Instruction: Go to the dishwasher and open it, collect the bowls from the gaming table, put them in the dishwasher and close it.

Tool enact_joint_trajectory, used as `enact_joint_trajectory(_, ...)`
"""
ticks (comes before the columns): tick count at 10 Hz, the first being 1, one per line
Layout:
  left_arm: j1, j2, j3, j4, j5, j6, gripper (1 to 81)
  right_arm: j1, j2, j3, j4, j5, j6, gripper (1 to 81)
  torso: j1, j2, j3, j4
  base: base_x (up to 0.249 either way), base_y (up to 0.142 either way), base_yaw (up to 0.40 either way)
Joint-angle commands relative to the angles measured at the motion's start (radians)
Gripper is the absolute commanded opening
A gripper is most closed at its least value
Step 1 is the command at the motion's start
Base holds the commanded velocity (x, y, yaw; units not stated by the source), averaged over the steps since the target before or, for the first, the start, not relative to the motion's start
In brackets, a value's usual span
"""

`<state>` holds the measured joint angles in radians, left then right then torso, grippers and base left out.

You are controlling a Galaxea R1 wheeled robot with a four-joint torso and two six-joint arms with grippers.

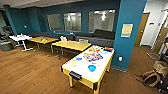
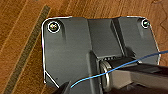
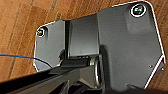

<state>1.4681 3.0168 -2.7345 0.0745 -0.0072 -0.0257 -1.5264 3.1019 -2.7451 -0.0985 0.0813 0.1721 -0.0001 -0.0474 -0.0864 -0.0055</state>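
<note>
The gaming table point(image 1: 75, 68) stands in the middle of the room on a wooden floor point(image 1: 30, 72), its white top edged in yellow and its near end turned toward the camera. On that top sit the bowls: a bright blue bowl point(image 1: 92, 67) near the front right part of the table, a smaller blue bowl point(image 1: 79, 59) further back toward the left edge, and a pale yellowish bowl point(image 1: 74, 64) just in front of that one. Behind them, toward the far end, lie flat colourful game boxes point(image 1: 92, 56), and another blue bowl seems to sit among the clutter at the far end, though it is too blurred to be sure. A teal pillar point(image 1: 128, 32) rises just beside the table's far right corner, with a yellowish notice point(image 1: 127, 30) on it. Two pale yellow-topped tables point(image 1: 71, 45) stand well behind, in front of a dark sofa point(image 1: 100, 37) along a teal wall with windows. A small white table point(image 1: 20, 38) is at the far left. Bags and a woven basket point(image 1: 160, 67) lie on the floor at the right. Both wrist views look down on wooden floor past the robot's own dark plate, with a thin blue cable point(image 2: 105, 72) crossing; whether the jaws of either arm are open or closed I cannot tell
</note>
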Motion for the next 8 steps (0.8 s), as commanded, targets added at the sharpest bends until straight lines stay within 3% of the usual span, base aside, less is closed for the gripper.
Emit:
enact_joint_trajectory(1,-0.053,-0.005,-0.001,0.004,0.052,0.004,81.1,0.051,0.008,0.007,-0.006,-0.048,-0.003,81.1,0.0,0.0,0.0,0.0,0.248,0.099,0.0)
enact_joint_trajectory(8,-0.054,-0.004,-0.001,0.004,0.053,0.003,81.1,0.053,0.008,0.007,-0.006,-0.048,-0.005,81.1,0.001,0.0,0.0,0.0,0.209,0.159,0.0)
